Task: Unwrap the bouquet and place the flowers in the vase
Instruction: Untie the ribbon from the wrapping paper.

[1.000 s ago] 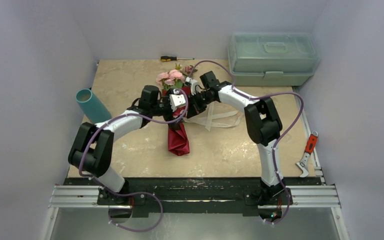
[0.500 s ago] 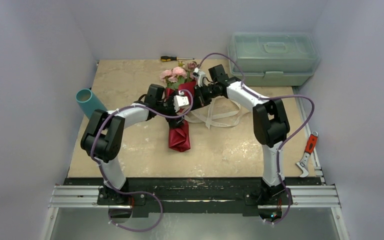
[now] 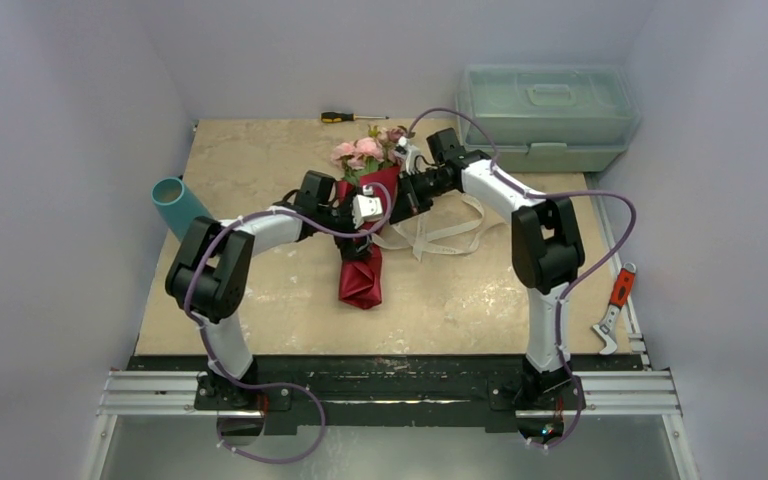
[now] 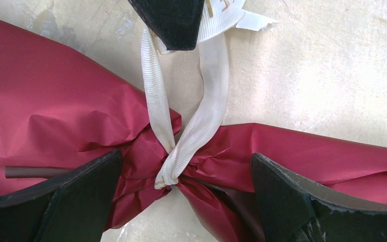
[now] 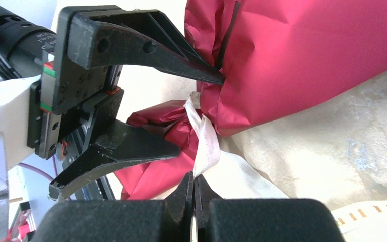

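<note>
The bouquet lies mid-table, its pink flowers (image 3: 365,152) pointing to the back and its maroon paper (image 3: 360,278) toward the arms. A cream ribbon (image 4: 167,171) is still knotted round the paper's pinched waist. My left gripper (image 4: 184,166) is open, one finger on each side of that waist, and also shows open in the right wrist view as the left gripper (image 5: 200,113). My right gripper (image 5: 194,184) is shut on a strand of the ribbon (image 5: 205,146) just beside the knot. The teal vase (image 3: 182,210) stands at the table's left edge, apart from both arms.
Loose loops of ribbon (image 3: 445,235) trail right of the bouquet. A pale green toolbox (image 3: 545,115) sits at the back right and a screwdriver (image 3: 345,117) at the back edge. An orange-handled tool (image 3: 615,300) lies off the table's right edge.
The right gripper and the bouquet's flower end have shifted slightly right. The left arm's elbow has folded in. The left gripper stays open, the right stays shut on the ribbon.
</note>
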Tool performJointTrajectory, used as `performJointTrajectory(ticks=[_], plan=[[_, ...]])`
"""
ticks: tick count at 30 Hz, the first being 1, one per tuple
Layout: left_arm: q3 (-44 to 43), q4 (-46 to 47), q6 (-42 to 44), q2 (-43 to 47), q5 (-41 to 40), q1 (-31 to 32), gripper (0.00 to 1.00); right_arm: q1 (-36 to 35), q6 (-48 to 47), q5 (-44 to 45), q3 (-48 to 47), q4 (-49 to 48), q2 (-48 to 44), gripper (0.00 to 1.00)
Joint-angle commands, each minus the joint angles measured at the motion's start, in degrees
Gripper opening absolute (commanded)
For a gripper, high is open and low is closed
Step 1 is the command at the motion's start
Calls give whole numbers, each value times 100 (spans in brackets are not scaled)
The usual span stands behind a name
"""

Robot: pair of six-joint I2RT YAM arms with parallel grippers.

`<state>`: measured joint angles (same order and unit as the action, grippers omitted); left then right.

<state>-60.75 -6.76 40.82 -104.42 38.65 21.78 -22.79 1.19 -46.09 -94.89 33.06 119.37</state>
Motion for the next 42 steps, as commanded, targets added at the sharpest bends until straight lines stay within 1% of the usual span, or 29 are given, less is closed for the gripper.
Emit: performJointTrajectory(ticks=[1, 4, 8, 11, 14, 16, 19, 21, 22, 25, 27, 30, 32, 34, 36, 39, 40, 42], plan=[[195, -1119, -407, -393, -666, -10, 100, 447, -346, -96, -144, 78, -746, 0], [216, -1090, -475, -385, -801, -6, 100, 667, -516, 54, -314, 201, -556, 0], [201, -1311, -293, -465, -940, 1, 100, 732, -871, 56, -637, 700, -371, 0], [263, -1414, -208, -437, -927, -9, 100, 725, -860, 216, -425, 658, -446, 0], [531, -1078, -218, -157, -769, 32, 100, 723, -947, 151, -236, 665, -393, 0], [535, -905, -190, -22, -688, 54, 100, 691, -976, 111, -224, 733, -331, 0], [442, -627, -188, 149, -511, 59, 100, 634, -805, 140, -325, 657, -192, 33], [358, -577, -33, 301, -342, 81, 100, 570, -620, 222, -424, 520, -105, 48], [335, -555, 73, 391, -211, 81, 100, 532, -537, 275, -477, 472, -52, 53], [214, -508, 187, 630, 5, 176, 100, 442, -264, 372, -600, 322, 186, 60], [179, -454, 268, 809, 91, 239, 100, 353, -158, 464, -627, 176, 285, 61], [247, -141, 275, 1115, 33, 294, 100, 243, 290, 569, -592, -159, 361, 63], [316, 113, 224, 1299, -102, 317, 99, 163, 538, 623, -524, -434, 377, 69], [392, 288, 287, 1426, -206, 316, 94, 92, 806, 746, -443, -682, 386, 73], [306, 48, 627, 1435, -200, 318, 81, 18, 1020, 833, -394, -899, 413, 78], [109, -563, 1270, 1300, -109, 337, 55, -48, 1324, 943, -343, -1139, 515, 84], [87, -717, 1506, 1263, -93, 362, 49, -69, 1444, 951, -317, -1234, 550, 84], [89, -971, 1953, 1201, -122, 434, 40, -113, 1621, 995, -308, -1401, 650, 85]])
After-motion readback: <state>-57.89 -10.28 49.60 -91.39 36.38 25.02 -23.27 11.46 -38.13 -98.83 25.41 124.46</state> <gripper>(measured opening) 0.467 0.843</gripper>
